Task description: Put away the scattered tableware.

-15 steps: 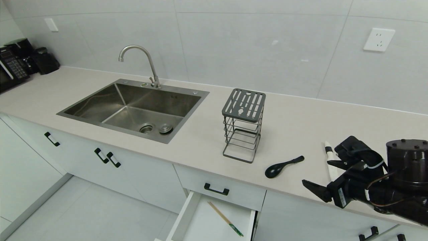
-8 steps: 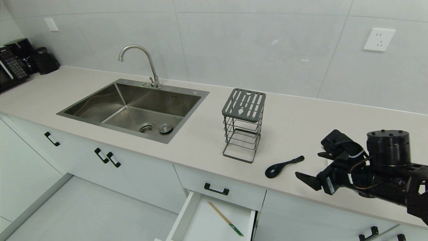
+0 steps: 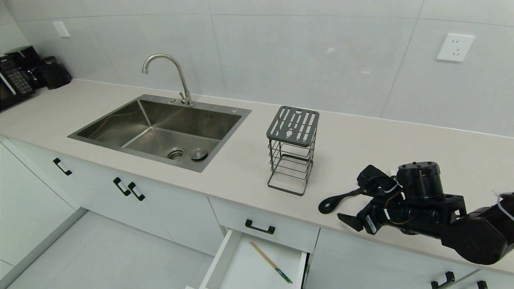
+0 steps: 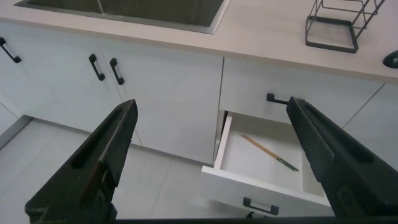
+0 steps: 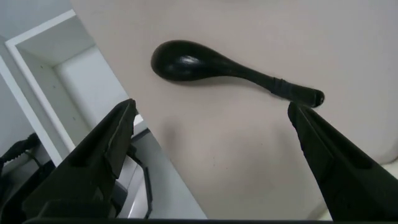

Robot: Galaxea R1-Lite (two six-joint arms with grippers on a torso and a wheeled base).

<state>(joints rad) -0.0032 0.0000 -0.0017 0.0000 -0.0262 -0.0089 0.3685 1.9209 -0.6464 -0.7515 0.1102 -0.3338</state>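
My right pincer (image 3: 352, 198) released, fingers spread wide over glossy black plastic spoon (image 3: 330, 204) lying flat near front edge of beige bench (image 3: 241, 160), right of dark wire rack (image 3: 292, 150). Left pincer (image 4: 210, 104) also released, off bench, facing open white drawer (image 3: 237, 269) holding wooden chopstick (image 3: 272, 263).

Steel sink (image 3: 110, 125), faucet (image 3: 177, 72), wall socket (image 3: 455, 47)

Matte black arm (image 3: 466, 235), screw-topped cylindrical joint (image 3: 419, 176), white cable tie (image 3: 392, 187), thin wires (image 3: 392, 218), wedge-fingered pincer (image 3: 348, 205)
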